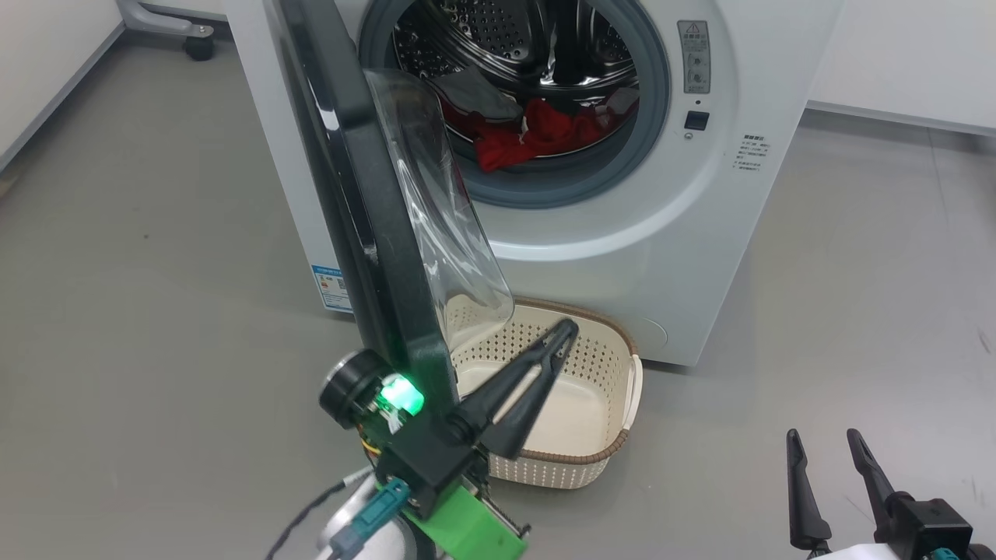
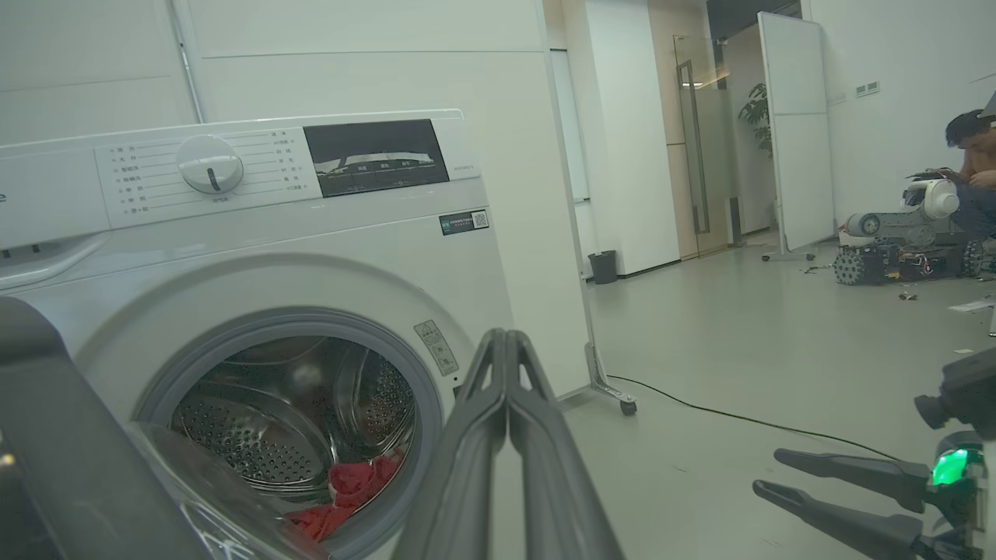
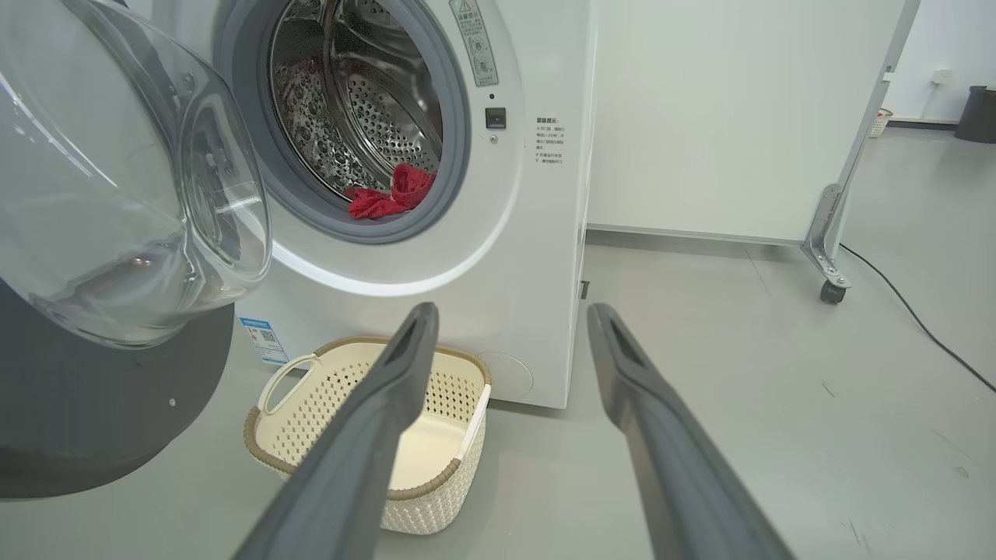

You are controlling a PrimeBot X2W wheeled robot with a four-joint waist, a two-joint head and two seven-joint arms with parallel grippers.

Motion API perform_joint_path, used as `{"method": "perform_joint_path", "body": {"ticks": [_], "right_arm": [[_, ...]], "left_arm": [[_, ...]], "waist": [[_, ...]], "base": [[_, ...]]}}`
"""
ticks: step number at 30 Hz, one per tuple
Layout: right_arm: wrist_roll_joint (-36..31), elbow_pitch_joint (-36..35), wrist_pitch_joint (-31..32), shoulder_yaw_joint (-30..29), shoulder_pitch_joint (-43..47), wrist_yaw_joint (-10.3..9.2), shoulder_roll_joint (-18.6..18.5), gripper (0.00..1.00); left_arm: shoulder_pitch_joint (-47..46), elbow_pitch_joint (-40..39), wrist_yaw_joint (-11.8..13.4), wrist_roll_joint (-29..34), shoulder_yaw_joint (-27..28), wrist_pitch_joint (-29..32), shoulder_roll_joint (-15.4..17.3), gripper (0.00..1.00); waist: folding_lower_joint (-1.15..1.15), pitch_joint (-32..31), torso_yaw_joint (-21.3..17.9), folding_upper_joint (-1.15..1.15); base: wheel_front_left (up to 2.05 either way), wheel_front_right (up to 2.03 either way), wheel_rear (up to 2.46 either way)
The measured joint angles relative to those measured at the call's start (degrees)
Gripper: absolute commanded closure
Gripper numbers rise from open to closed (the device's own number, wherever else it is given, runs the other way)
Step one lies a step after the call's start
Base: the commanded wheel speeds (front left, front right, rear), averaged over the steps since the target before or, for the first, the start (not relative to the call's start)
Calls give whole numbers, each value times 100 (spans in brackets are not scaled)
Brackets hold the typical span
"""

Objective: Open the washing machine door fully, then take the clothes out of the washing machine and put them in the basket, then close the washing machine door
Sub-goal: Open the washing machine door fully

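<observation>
A white washer [image 1: 638, 257] stands on a grey floor [image 1: 156, 233], its round mouth uncovered and its steel drum [image 1: 498, 39] in plain sight. Its black door [image 1: 358, 194] stands open, about square to the front and edge-on to the head camera, hinged at the left of the opening; the clear glass bowl [image 1: 436, 218] bulges from its inner face toward the machine. A cream basket [image 1: 599, 365] sits on the floor just before the washer, below the opening, its left end behind the lower part of the door glass in the head view. The clothes [image 1: 537, 132], a red heap with a grey piece at its left, lie at the bottom of the drum, against the grey seal's lower lip. The left gripper [image 1: 570, 327] reaches up beside the door's lower edge, its two dark fingers pressed together on nothing, their tips over the basket in the head view; whether the arm touches the door cannot be told. The right gripper [image 1: 823, 437] hangs low at the right, well apart from the washer, its jaws spread wide and gripping nothing.
</observation>
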Motion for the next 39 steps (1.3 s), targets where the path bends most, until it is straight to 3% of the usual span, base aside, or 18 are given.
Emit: {"method": "perform_joint_path", "body": {"ticks": [4,9,24,39], "right_arm": [[-33,5,0,-19,0,1,15,0],[-33,7,0,-53,0,41,41,0],[-47,5,0,-164,-4,92,73,0],[-90,20,0,-221,-4,142,91,0]], "left_arm": [[285,241,-26,-193,-389,370,1,100],[432,514,-25,-249,-481,649,9,100],[538,1087,394,-291,-1,878,12,100],[600,1354,642,-304,254,876,42,100]], "waist": [[0,21,-36,0],[0,58,-65,0],[0,146,-82,0],[0,157,-40,0]], "base": [[0,0,0],[0,0,0],[0,0,0],[0,0,0]]}}
